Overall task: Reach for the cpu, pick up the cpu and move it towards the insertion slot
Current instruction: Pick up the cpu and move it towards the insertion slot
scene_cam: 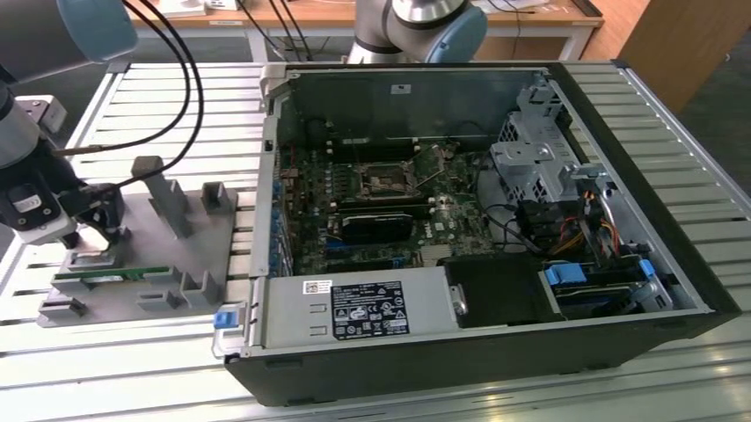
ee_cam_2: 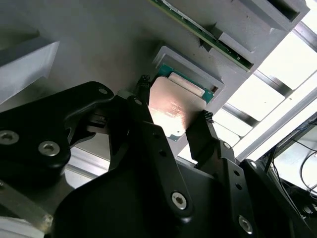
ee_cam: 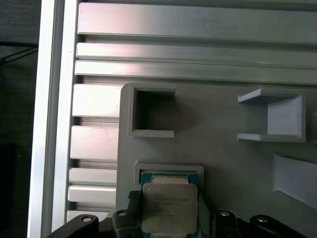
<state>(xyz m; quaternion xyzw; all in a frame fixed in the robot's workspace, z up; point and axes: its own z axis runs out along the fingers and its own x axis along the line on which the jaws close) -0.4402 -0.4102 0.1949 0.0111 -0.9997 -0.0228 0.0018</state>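
Second wrist view shows the cpu (ee_cam_2: 173, 106), its silvery top bright with reflected light, between the two black fingers (ee_cam_2: 208, 136). The fingers are narrow and press against two opposite edges of the chip, so they hold it. The cpu lies over a shallow recess (ee_cam_2: 193, 73), which is part of a grey holder plate (ee_cam_2: 99, 39). Whether the chip rests in the recess or is raised a little above it, I cannot tell. In the first wrist view the chip covers the part of the recess nearest to the fingers, and farther on the same plate stands a square walled compartment (ee_cam: 128, 109). Near the recess a long green memory stick (ee_cam_2: 198, 29) sits in its own groove of the plate.

In the exterior view the plate lies on the slatted metal worktop (scene_cam: 141, 369) at the exterior view's left, and the arm (scene_cam: 24, 149) is bent down over it. The insertion slot (scene_cam: 385, 180) is well apart from there, toward the exterior view's right. It is on the green circuit board (scene_cam: 458, 215) inside the open black computer case (scene_cam: 470, 369), in the far part of the board.
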